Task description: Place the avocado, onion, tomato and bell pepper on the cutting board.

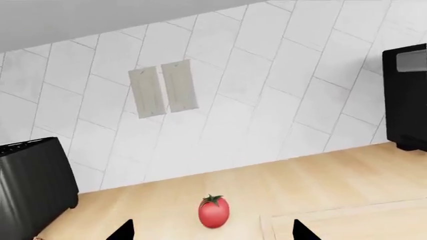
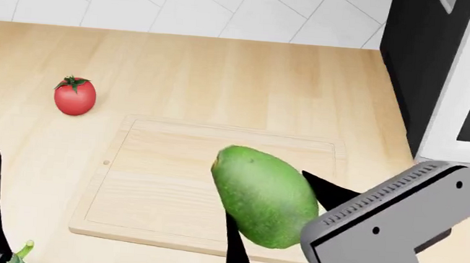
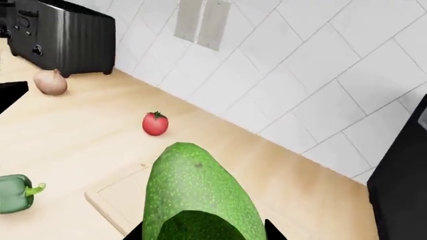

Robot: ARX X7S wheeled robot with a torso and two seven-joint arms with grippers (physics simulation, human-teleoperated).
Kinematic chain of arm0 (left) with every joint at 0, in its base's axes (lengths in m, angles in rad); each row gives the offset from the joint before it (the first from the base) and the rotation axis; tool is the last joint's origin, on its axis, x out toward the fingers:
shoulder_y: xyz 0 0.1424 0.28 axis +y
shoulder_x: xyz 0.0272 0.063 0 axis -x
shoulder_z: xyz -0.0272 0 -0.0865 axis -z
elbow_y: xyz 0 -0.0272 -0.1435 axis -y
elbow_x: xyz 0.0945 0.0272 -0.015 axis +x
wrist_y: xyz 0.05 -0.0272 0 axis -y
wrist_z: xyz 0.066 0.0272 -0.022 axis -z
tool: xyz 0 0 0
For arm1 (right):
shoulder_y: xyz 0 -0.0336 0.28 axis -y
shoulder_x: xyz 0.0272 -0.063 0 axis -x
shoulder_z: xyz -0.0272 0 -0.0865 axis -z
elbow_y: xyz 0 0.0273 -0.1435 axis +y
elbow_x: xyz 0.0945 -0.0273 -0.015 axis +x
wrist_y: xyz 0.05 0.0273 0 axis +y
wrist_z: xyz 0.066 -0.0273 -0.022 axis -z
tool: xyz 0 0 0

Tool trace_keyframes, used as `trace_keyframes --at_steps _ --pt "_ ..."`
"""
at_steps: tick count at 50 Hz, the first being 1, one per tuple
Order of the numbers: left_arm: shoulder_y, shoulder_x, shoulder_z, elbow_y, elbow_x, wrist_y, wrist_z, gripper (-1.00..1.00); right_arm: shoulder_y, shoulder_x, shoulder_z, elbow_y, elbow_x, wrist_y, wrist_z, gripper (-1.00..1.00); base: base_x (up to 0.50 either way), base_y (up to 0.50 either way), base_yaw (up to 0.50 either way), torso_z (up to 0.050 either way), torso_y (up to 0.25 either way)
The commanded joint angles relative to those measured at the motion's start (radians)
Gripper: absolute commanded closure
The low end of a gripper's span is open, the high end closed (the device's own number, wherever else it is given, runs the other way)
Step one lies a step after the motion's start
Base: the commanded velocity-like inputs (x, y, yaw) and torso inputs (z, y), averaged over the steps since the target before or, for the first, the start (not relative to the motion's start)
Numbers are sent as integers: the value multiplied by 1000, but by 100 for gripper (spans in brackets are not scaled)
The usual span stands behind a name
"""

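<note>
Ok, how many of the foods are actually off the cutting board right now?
3 resting off it: the tomato on the counter beyond the cutting board corner, the bell pepper on the counter beside it, the onion by the toaster. The avocado is held over the board.

A pale wooden countertop (image 2: 247, 76) with fine grain runs across the scene, evenly lit with soft shadows. Behind it, at the far edge, rises a wall of white tiles (image 1: 280, 75) laid in a slanted pattern with thin grey joints. Two light grey switch plates (image 1: 163, 89) sit side by side on the tiles. At the far left a black toaster (image 3: 63, 37) stands against the wall. At the right a tall black appliance (image 2: 422, 64) with a white front panel stands on the counter.
</note>
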Motion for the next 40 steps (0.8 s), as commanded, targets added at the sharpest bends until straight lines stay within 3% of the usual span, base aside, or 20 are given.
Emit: trace_keyframes --at_steps 1,6,11,17,26,32,40 --pt "22 -55 -102 -17 -264 -86 -43 -100 -137 -102 32 -4 -26 -99 125 100 0 0 0 0 0" --pt "73 -57 -110 -7 -251 -74 -50 -100 -188 -121 62 -10 -48 -153 214 100 0 0 0 0 0" --pt "128 -38 -93 -13 -220 -54 -29 -100 -239 -149 31 -25 -240 -114 352 100 0 0 0 0 0" --pt "197 -29 -74 8 -210 -48 -31 -100 -308 -174 37 14 -266 -165 360 100 0 0 0 0 0" --pt "292 -55 -103 90 -297 -40 -144 -100 -327 -178 33 22 -303 -178 358 100 0 0 0 0 0" --pt "313 -142 28 95 -281 82 -230 -100 -340 -174 36 33 -318 -193 339 100 0 0 0 0 0" --pt "316 -185 165 94 -235 180 -267 -100 -349 -177 31 43 -337 -203 322 100 0 0 0 0 0"
